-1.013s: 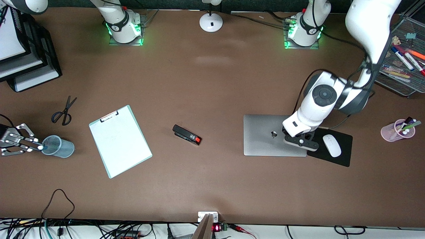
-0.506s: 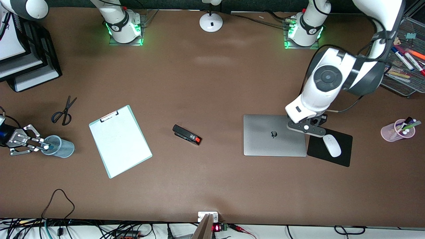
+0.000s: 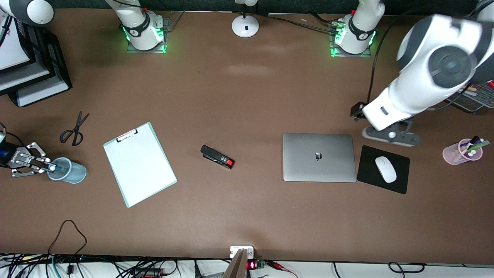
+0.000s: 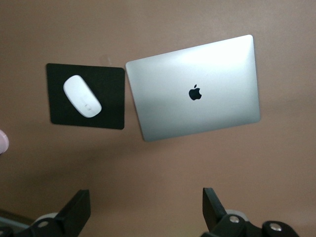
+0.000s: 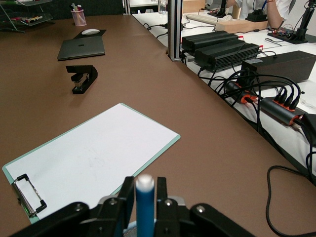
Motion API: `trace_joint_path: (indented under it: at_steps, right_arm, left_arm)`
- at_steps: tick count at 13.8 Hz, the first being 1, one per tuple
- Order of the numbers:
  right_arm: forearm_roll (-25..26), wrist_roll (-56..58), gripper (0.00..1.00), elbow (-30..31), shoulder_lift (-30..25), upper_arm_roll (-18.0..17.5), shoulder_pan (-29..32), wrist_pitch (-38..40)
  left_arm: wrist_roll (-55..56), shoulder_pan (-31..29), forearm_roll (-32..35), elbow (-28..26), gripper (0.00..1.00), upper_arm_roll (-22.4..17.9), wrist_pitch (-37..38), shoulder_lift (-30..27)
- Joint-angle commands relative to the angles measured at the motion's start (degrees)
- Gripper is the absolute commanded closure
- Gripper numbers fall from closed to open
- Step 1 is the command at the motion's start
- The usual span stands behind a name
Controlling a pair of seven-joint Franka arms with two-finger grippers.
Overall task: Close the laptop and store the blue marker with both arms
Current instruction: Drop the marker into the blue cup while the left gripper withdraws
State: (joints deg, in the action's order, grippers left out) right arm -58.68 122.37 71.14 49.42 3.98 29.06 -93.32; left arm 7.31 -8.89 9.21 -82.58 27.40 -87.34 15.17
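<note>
The laptop [image 3: 318, 157] lies shut and flat on the table, its silver lid and apple logo up; it also shows in the left wrist view [image 4: 197, 94]. My left gripper [image 3: 390, 135] [image 4: 145, 210] hangs open and empty over bare table beside the mouse pad. At the right arm's end, my right gripper [image 3: 49, 168] [image 5: 145, 197] is at the rim of a blue cup [image 3: 69, 170]. The blue marker [image 5: 145, 207] stands upright between its fingers, white end up. A thin gap shows on each side of it, so the jaws stand slightly open.
A clipboard [image 3: 139, 164] and a black stapler [image 3: 217, 156] lie between the cup and the laptop, and scissors lie near the cup. A white mouse [image 3: 385, 169] sits on a black mouse pad [image 3: 399, 183]. A pink cup of markers [image 3: 463, 151] and a mesh tray [image 3: 472, 98] stand at the left arm's end.
The left gripper rose from above the laptop lid, swung toward the left arm's end of the table and opened wide. The right gripper's fingers parted slightly around the marker at the cup.
</note>
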Motion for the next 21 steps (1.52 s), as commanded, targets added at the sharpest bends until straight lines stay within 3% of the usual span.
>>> trace_joint_path:
  at_steps: [1,4,8,10,14,16,21]
  right_arm:
    - [0.41,-0.46,0.00,-1.53,0.51,-0.38,0.65,2.96]
    - [2.78,-5.82,0.00,-1.80,0.07,-0.37,0.47,3.68]
    - [7.07,-13.00,0.00,-1.88,-1.77,-0.29,-0.49,3.59]
    - [9.98,-18.63,0.00,-1.97,-3.79,-0.11,-1.98,3.59]
    - [18.93,-32.15,0.00,-2.06,-9.85,-0.11,-6.10,2.97]
    - [23.50,-38.67,0.00,-2.06,-12.67,-0.11,-9.00,2.71]
    - [34.93,-56.33,0.00,-2.06,-17.68,-0.20,-16.39,2.62]
  left_arm:
    - [-2.73,-1.13,-1.30,5.75,0.00,0.54,5.06,0.65]
    - [-6.95,-0.78,-3.41,6.64,0.00,-1.90,4.81,0.39]
    - [-9.16,8.07,-7.53,5.50,0.00,-19.01,4.55,-3.91]
    - [-9.42,10.89,-8.50,1.57,0.00,-23.43,4.02,-6.88]
    - [-9.42,11.26,-7.98,-12.58,0.00,-24.67,-8.44,-15.33]
    - [-10.99,14.14,-8.59,-13.22,0.00,-28.44,-8.12,-15.70]
    - [-15.22,14.16,-8.42,-12.43,0.00,-28.81,-5.92,-15.08]
